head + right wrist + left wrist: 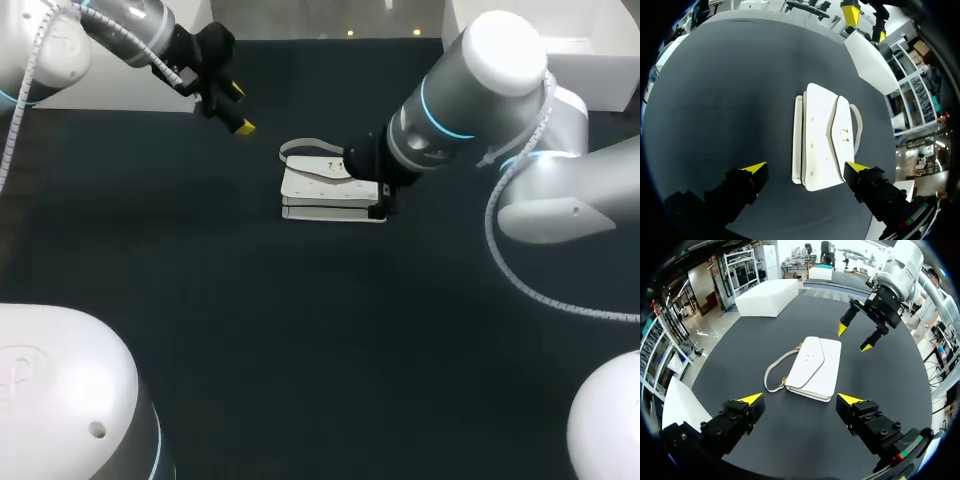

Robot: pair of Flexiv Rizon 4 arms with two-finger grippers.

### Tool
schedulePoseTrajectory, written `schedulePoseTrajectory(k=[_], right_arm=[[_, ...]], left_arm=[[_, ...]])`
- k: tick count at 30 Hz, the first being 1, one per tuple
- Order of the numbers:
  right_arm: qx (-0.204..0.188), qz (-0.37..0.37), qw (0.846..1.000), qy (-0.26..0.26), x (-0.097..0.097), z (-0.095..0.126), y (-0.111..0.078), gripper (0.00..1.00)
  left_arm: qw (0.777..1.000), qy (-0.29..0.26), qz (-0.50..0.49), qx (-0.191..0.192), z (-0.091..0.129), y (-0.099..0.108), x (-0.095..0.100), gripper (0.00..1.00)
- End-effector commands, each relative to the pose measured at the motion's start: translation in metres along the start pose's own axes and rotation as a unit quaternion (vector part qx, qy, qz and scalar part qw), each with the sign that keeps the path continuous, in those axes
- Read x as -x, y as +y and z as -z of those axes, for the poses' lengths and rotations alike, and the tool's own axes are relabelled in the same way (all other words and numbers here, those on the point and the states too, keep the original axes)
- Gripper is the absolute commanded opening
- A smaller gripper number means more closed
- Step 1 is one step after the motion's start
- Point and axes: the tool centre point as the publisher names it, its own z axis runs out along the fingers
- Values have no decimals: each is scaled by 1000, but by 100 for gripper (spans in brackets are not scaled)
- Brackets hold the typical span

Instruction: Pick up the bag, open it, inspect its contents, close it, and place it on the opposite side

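Note:
A white handbag (325, 190) with a flap and a thin strap lies flat on the dark table (250, 330), near its middle. My right gripper (806, 166) hovers open just over the bag (822, 135), its fingers straddling one end; in the head view the arm hides all but one finger. My left gripper (800, 398) is open and empty, held above the table back from the bag (812, 367), whose strap (772, 372) loops out to one side. In the head view the left gripper (236, 108) sits at the back left. The right gripper (856, 337) shows beyond the bag in the left wrist view.
A white box (560, 50) stands at the table's back right corner, and another white block (767, 297) sits at the back left corner. Nothing else lies on the dark tabletop around the bag.

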Motion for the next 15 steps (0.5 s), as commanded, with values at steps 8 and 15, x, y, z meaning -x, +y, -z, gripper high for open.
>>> schedulePoseTrajectory(k=[8,15], right_arm=[[0,13,999,-49,-10,-18,-14,100],[-19,20,998,-54,-13,-31,-14,100]], left_arm=[[991,65,-110,40,-9,-10,4,100],[990,68,-119,34,-12,-11,-1,100]])
